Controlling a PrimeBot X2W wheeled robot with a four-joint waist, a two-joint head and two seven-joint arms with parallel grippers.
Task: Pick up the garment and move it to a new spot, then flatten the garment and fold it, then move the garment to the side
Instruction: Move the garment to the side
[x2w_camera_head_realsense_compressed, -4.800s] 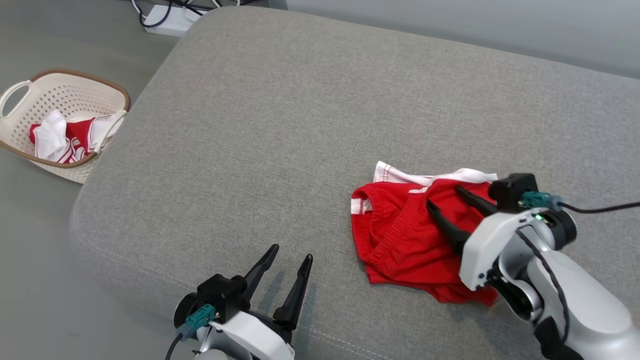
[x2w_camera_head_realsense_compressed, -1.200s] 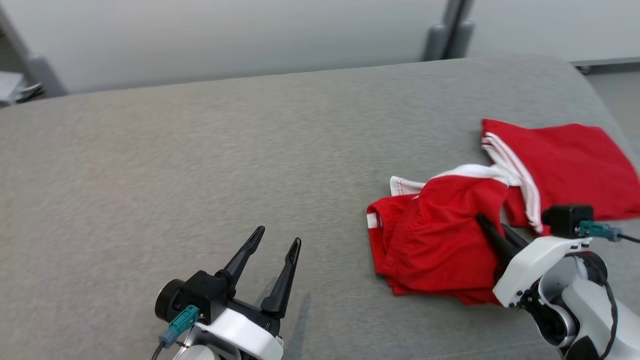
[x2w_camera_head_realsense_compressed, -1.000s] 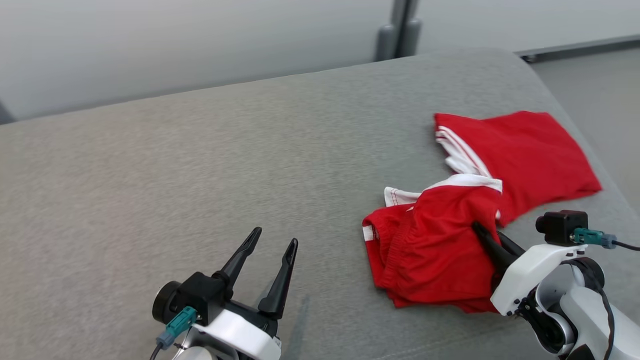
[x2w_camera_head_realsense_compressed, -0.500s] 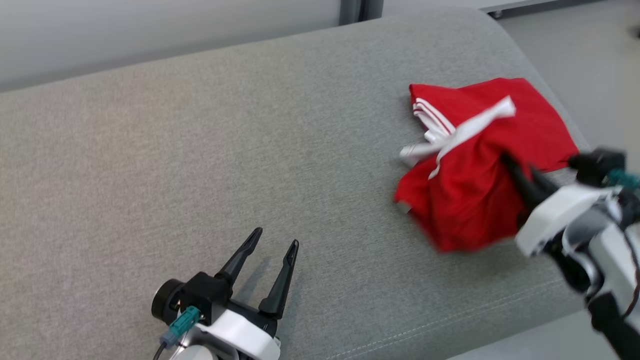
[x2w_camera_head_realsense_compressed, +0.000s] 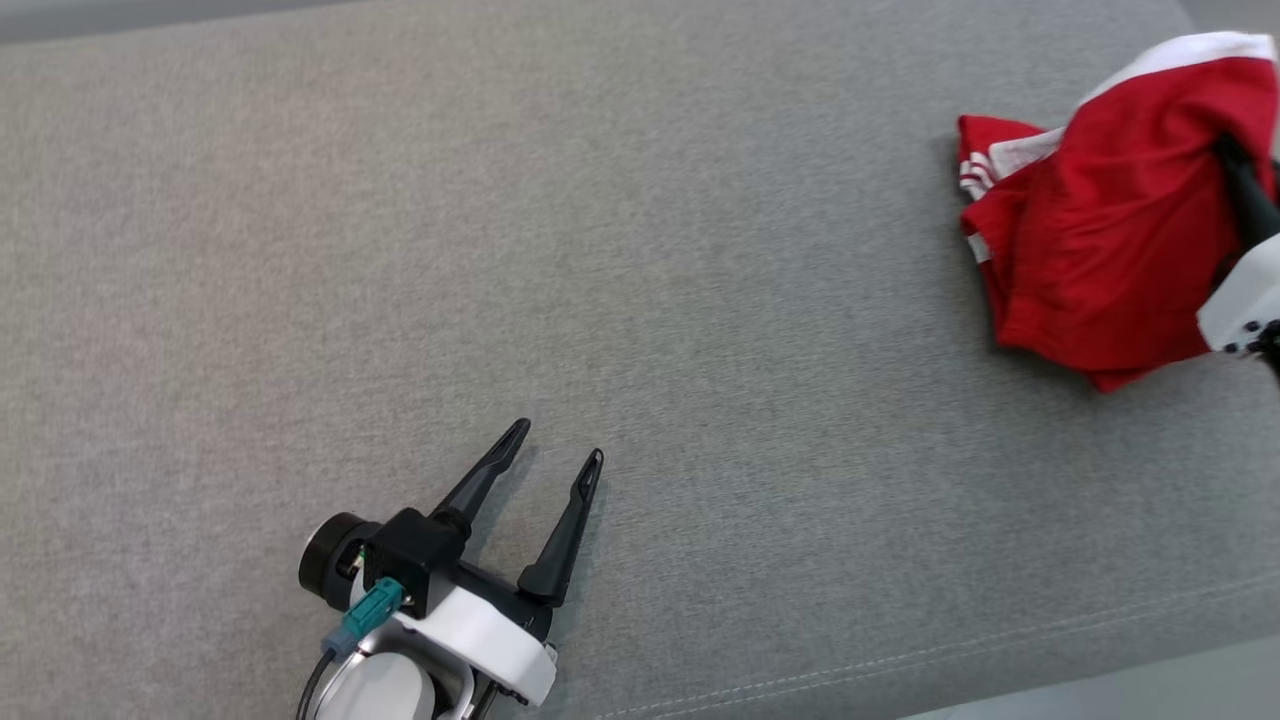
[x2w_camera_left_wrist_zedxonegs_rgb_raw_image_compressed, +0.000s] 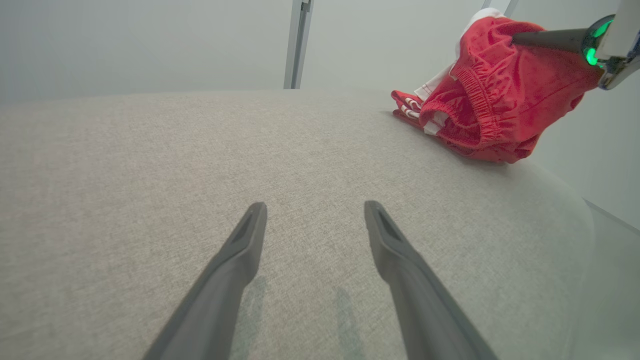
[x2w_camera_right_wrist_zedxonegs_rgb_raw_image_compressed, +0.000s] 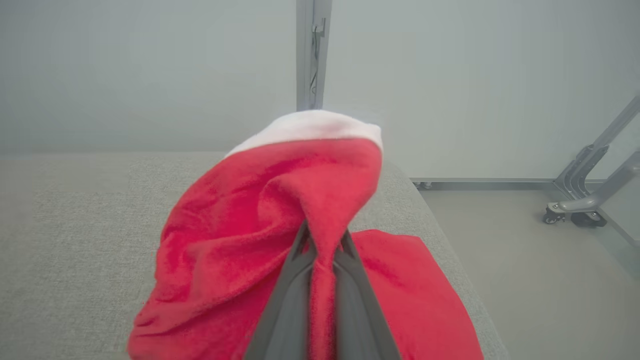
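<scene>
Shorts (x2w_camera_head_realsense_compressed: 1090, 230) now raised from cushion (x2w_camera_head_realsense_compressed: 500, 250), right gripper (x2w_camera_right_wrist_zedxonegs_rgb_raw_image_compressed: 321, 242) clamped on them; left gripper (x2w_camera_head_realsense_compressed: 558, 440) spread, idle. Relocation underway.

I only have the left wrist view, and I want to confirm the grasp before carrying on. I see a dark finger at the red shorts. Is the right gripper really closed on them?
Observer: Yes. The right wrist view shows the right gripper shut, with a fold of the red shorts pinched between its fingers.
Operator: What lies beyond the bunch?
Observer: A second red garment lies flat on the grey cushion, to the right of the fingers and near the cushion's end.
Operator: And past that end?
Observer: A wheeled metal frame stands on the floor, apart from the cushion.
</scene>
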